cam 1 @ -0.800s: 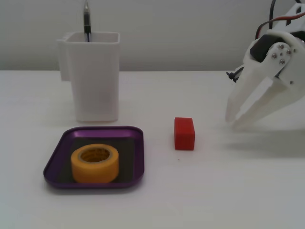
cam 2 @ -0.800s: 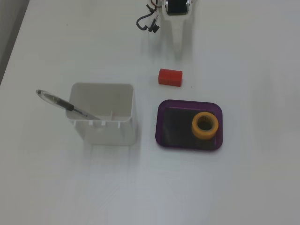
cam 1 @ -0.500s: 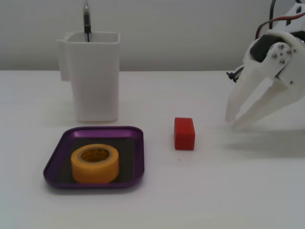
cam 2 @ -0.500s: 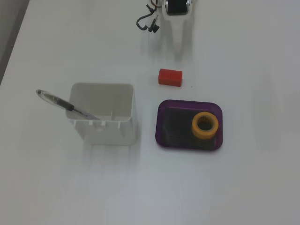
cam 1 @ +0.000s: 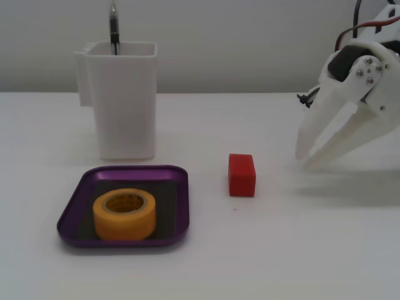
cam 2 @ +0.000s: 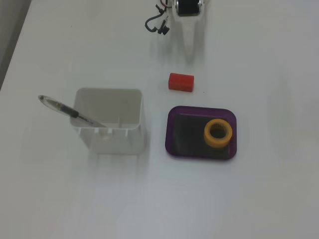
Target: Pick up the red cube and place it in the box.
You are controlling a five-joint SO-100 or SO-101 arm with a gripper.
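The red cube (cam 1: 241, 175) lies on the white table, to the right of the box in a fixed view. It also shows in the other fixed view (cam 2: 180, 82), just above the box's upper left corner. The box (cam 1: 75, 209) is a shallow purple tray (cam 2: 172, 134) with a yellow tape roll (cam 1: 124, 214) inside it. My white gripper (cam 1: 305, 159) hangs just above the table, right of the cube and apart from it. Its fingertips are together and hold nothing. In the other fixed view the gripper (cam 2: 190, 50) points down at the cube from the top edge.
A tall white container (cam 1: 123, 100) with a pen (cam 1: 114, 28) in it stands behind the box. In the other fixed view the container (cam 2: 110, 122) is left of the box. The tape roll (cam 2: 218, 133) fills the box's right half there.
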